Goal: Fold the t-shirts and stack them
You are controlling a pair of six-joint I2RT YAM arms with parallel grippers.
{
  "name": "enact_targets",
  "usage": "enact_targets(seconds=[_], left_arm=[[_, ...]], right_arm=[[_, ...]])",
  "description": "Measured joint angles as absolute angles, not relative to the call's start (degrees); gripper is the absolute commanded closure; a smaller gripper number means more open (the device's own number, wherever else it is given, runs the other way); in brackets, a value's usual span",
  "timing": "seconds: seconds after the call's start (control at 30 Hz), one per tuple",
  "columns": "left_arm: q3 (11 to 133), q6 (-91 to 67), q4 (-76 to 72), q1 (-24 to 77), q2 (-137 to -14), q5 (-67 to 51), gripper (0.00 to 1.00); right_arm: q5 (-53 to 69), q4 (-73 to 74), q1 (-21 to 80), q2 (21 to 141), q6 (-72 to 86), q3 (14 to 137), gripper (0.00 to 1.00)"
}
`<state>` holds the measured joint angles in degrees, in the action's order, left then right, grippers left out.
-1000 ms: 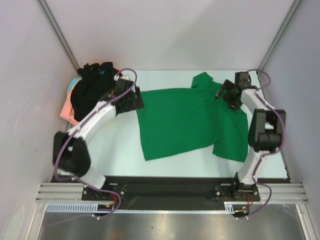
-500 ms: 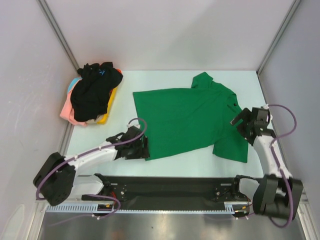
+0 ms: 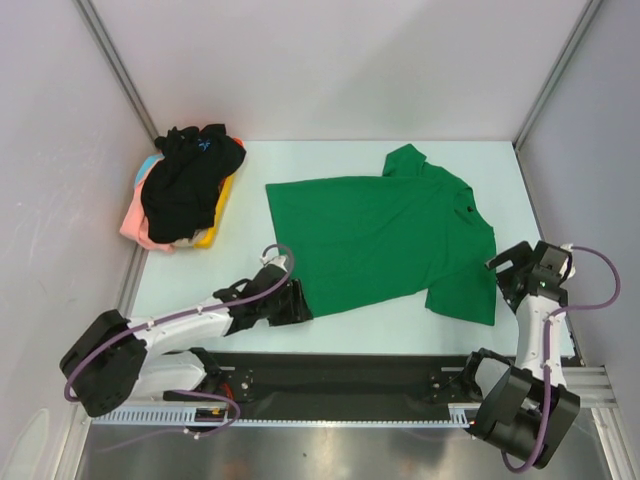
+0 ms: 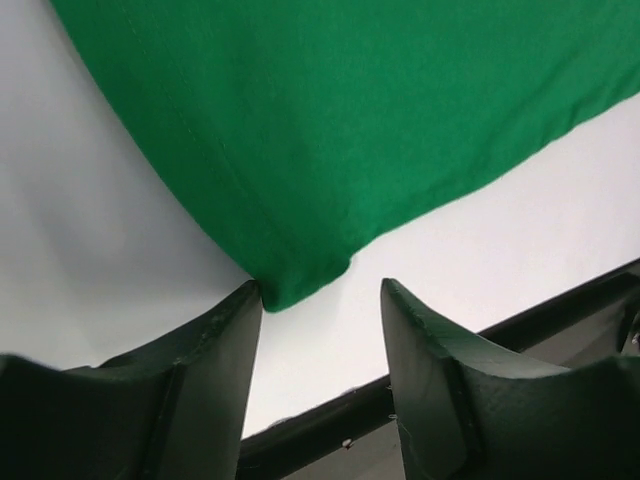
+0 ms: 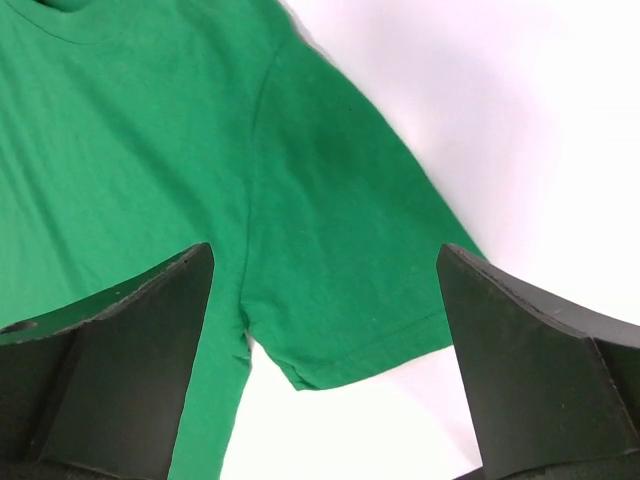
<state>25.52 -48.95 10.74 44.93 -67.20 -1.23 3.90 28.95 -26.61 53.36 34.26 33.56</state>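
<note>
Shirt lies flat on the table, hem left, collar right; its near hem corner sits between the jaws of the left gripper (parted), the near sleeve under the right gripper, likewise parted.

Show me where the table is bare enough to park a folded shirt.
Bare table lies between the shirt pile and the green shirt, and along the far edge beyond it. Crowded: the shirt's near corners, with the left hand and right hand.
</note>
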Motion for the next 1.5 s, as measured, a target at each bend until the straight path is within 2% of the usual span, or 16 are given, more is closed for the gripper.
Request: enact_targets(seconds=[0.03, 0.13, 0.17, 0.27, 0.4, 0.5, 0.57, 0.67, 0.7, 0.77, 0.8, 0.83, 1.0, 1.2, 1.33, 1.5], left_arm=[[25.34, -49.30, 10.79, 45.56, -67.20, -1.17, 0.46], [24.80, -50.11, 10.70, 46.28, -67.20, -0.91, 0.65], [24.40, -50.43, 10.57, 46.33, -67.22, -0.58, 0.77], [24.05, -51.13, 10.26, 46.37, -68.05, 0.38, 0.95], [24.34, -51.00, 9.08, 45.95, -68.95, 1.50, 1.00], [24.49, -50.92, 8.97, 44.25, -69.12, 1.67, 1.00], [24.56, -50.52, 8.99, 42.52, -69.14, 1.96, 1.00], [24.86, -50.15, 8.93, 40.82, -69.58, 1.98, 1.00], [24.97, -49.93, 8.73, 40.47, -69.80, 1.98, 1.00], [24.99, -49.76, 8.32, 39.99, -70.04, 1.91, 1.00], [24.99, -49.52, 8.16, 39.81, -70.08, 1.91, 1.00], [24.99, -49.43, 8.10, 39.64, -70.11, 1.89, 1.00], [24.99, -48.80, 8.29, 38.35, -69.87, 1.56, 1.00], [25.17, -46.87, 12.93, 36.53, -67.05, 1.56, 1.00], [28.03, -45.36, 16.45, 34.96, -66.26, 1.26, 1.00], [33.98, -43.70, 17.41, 32.69, -68.45, 0.54, 1.00]], right_arm=[[4.14, 28.93, -26.83, 53.45, 34.61, 33.21, 0.00], [4.69, 28.77, -26.92, 54.39, 35.44, 32.01, 0.00], [4.97, 28.69, -26.92, 55.09, 35.62, 31.42, 0.01], [5.10, 28.10, -26.96, 56.95, 36.01, 28.80, 0.04], [5.50, 26.89, -26.96, 57.67, 36.45, 26.20, 0.09], [5.48, 25.36, -26.41, 58.04, 36.67, 25.76, 0.17], [5.30, 24.38, -25.32, 58.78, 36.73, 25.69, 0.27], [5.43, 22.50, -23.92, 60.62, 36.99, 25.47, 0.51], [5.43, 21.89, -23.59, 61.30, 37.21, 25.45, 0.68], [5.58, 21.17, -22.50, 62.22, 37.26, 25.04, 0.83], [5.56, 21.08, -22.06, 62.50, 37.34, 24.93, 0.94], [5.54, 20.88, -21.80, 62.48, 37.26, 24.91, 0.99], [5.56, 21.65, -20.60, 61.06, 37.54, 24.32, 1.00], [6.17, 25.87, -19.73, 51.66, 37.78, 24.45, 1.00], [6.26, 29.28, -17.04, 48.73, 38.61, 29.19, 1.00], [4.80, 28.58, -12.08, 52.97, 39.83, 38.00, 1.00]])
